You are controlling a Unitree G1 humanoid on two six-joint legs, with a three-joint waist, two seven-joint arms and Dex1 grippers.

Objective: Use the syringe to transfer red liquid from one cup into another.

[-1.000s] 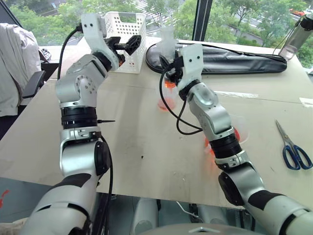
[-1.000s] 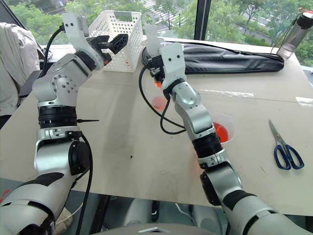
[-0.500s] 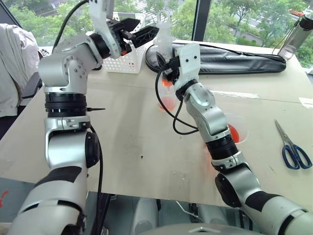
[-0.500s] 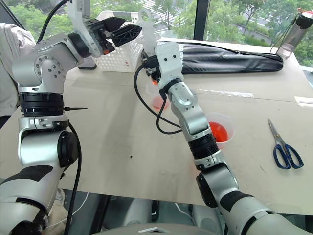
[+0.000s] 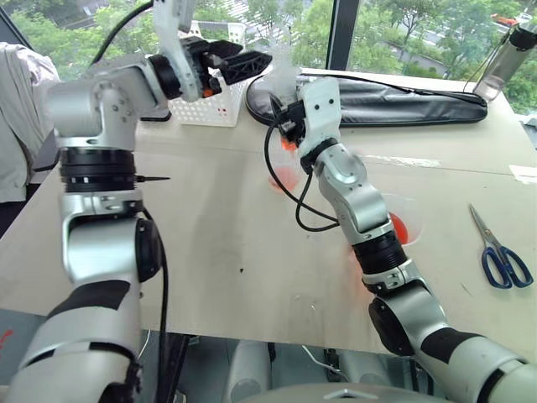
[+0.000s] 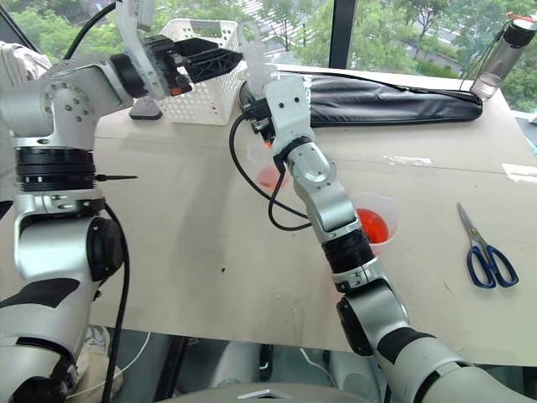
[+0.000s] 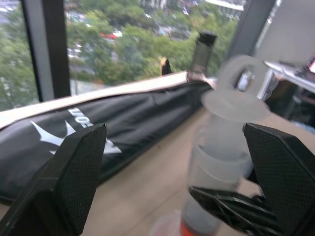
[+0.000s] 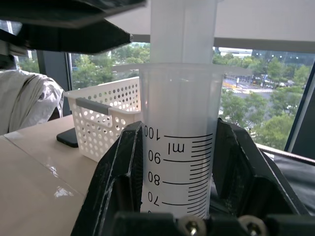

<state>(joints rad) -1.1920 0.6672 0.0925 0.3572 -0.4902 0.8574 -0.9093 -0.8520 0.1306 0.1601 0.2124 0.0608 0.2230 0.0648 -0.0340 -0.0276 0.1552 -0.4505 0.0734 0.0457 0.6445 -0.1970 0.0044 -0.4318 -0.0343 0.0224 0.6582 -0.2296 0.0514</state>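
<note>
The right gripper is clamping the syringe upright by its barrel, both black fingers pressed against the clear plastic. Printed marks on the barrel are reading 100, 90, 80, 70 and "ml". The plunger is sticking up well above the barrel flange, and in the left wrist view its round top is sitting between the left gripper's two fingers.

The left gripper is hanging fully spread and empty, pointing level toward the plunger top from the robot's left, not touching it as far as the views are showing.

The syringe tip is hidden behind the right arm in the head views; a bit of red liquid is showing low in the barrel. Directly under the right gripper the small clear tumbler is standing on the desk with red liquid in its bottom. The wide measuring cup, also holding red liquid, is standing nearer the robot and to the right, partly behind the right forearm.

A white perforated basket is standing at the far left of the desk with a dark phone beside it. A long black bag with white lettering, not readable, is lying along the far edge. Blue-handled scissors are lying far right, and a clear bottle with a dark cap is standing at the far right corner.
</note>
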